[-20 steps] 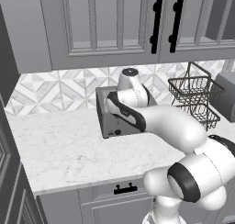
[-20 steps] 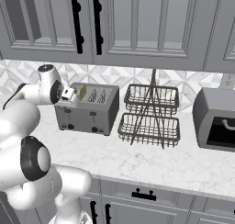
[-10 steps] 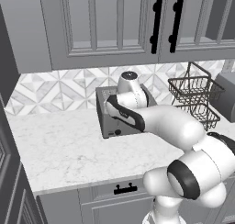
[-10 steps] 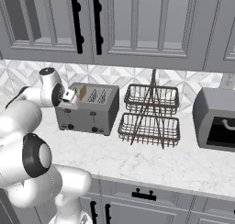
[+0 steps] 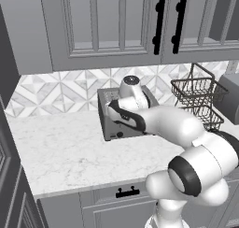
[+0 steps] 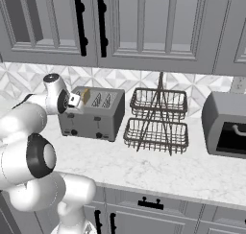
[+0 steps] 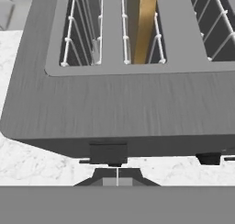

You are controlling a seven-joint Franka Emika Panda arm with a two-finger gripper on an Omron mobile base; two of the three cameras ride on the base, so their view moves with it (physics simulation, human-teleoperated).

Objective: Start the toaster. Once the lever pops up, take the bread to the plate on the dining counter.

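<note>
base views flank toaster [image 5: 122, 115]; hand view overhead, close

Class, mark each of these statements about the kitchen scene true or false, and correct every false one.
1. A slice of bread stands in a slot of the toaster. True.
2. The gripper is wide open. False: its fingertips are shut together, just in front of the toaster's lever.
3. The wire basket rack stands between the toaster and a grey appliance. True.
4. The toaster sits on the floor. False: it sits on the white marble counter below the wall cabinets.
5. The bread lies flat on top of the toaster. False: it stands upright inside the slot.
</note>
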